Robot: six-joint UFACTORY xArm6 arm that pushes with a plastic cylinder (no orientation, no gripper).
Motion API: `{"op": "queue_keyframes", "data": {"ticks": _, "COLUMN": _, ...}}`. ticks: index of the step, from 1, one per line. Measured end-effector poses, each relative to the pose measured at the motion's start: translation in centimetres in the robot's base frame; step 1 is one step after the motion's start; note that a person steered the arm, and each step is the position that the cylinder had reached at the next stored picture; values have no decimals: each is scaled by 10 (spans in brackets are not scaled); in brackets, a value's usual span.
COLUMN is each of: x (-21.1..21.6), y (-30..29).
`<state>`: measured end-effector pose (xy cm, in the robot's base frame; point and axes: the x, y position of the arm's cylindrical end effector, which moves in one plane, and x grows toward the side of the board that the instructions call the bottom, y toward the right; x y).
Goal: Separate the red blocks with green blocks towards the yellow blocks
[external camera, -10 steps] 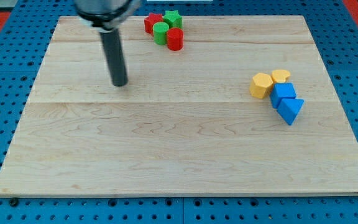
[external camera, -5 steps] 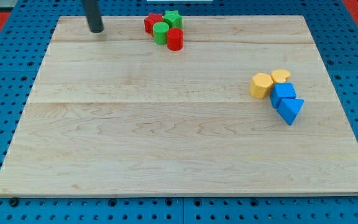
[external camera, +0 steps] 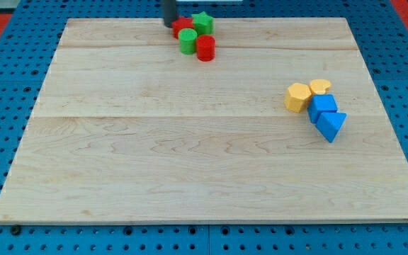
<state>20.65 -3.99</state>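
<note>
Red blocks sit with the green ones in a tight cluster at the view's top edge of the surface (external camera: 119,142), a little left of its middle. From my remote seat the camera view shows a red block (external camera: 183,25), partly hidden so I cannot tell its shape, a green star (external camera: 202,21) to its right, a green cylinder (external camera: 188,40) just below it, and a red cylinder (external camera: 205,48) below and right of that; all four look packed together. My tip (external camera: 169,24) stands against the left side of the hidden red block, seemingly touching it. This arm carries no pincer, only the rod. Well apart, toward the view's right of the cluster, two yellow blocks, a hexagonal one (external camera: 297,96) and a rounder one (external camera: 320,86), touch a blue cube (external camera: 324,107) and a blue triangular block (external camera: 331,125).
</note>
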Motion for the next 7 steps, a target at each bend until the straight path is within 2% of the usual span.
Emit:
{"op": "queue_keyframes", "data": {"ticks": 2, "x": 93, "y": 99}}
{"op": "queue_keyframes", "data": {"ticks": 3, "x": 143, "y": 106}}
{"op": "queue_keyframes", "data": {"ticks": 4, "x": 139, "y": 94}}
{"op": "queue_keyframes", "data": {"ticks": 5, "x": 164, "y": 71}}
{"op": "queue_keyframes", "data": {"ticks": 6, "x": 167, "y": 113}}
{"op": "queue_keyframes", "data": {"ticks": 7, "x": 164, "y": 103}}
